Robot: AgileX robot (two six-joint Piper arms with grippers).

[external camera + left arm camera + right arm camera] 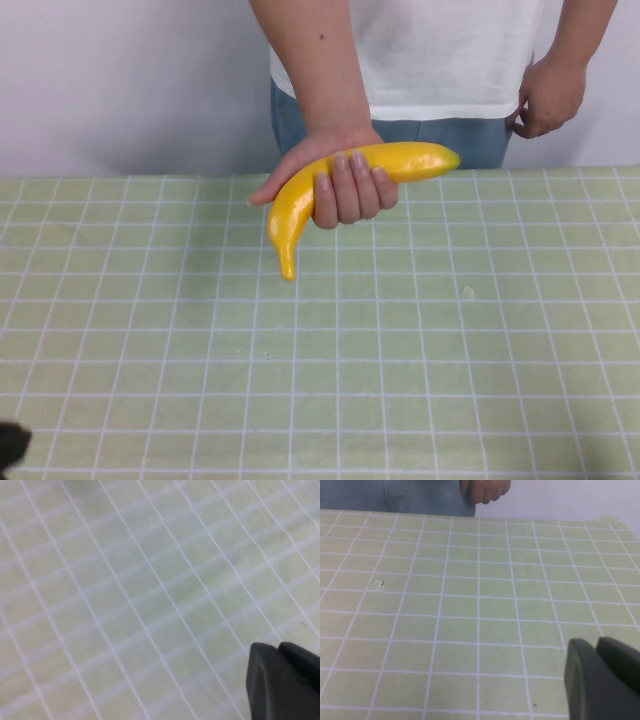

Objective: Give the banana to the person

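— What sits closest to the lens?

— In the high view, a dark scrap of the left gripper (10,445) at the near left corner of the table, high over the green checked tablecloth (450,380). Its own wrist view shows only one black finger piece (282,682) above the white-lined squares, so I cannot tell how wide it stands or whether it holds anything.

— And the other claw?

— The right gripper (602,680) is out of the high view altogether. Its wrist view shows a dark finger piece over the cloth, looking toward the far edge of the table. Again, one piece only; open or closed, I cannot tell. Nothing yellow shows beside it.

— Anything in the way on the table?

— A small pale speck on the cloth (467,292), right of the middle. It also appears in the right wrist view.

— Where is the banana?

— The banana (340,185) is in the person's hand (335,180), lifted above the far part of the table, near the middle. The fingers wrap over its mid-section; the tapered end points down toward the cloth and the other end pokes out to the right.

— And relative to the claws?

— Well apart from both. The person (440,50) stands behind the far edge, in a white shirt and jeans, their other hand (545,95) curled at the hip.
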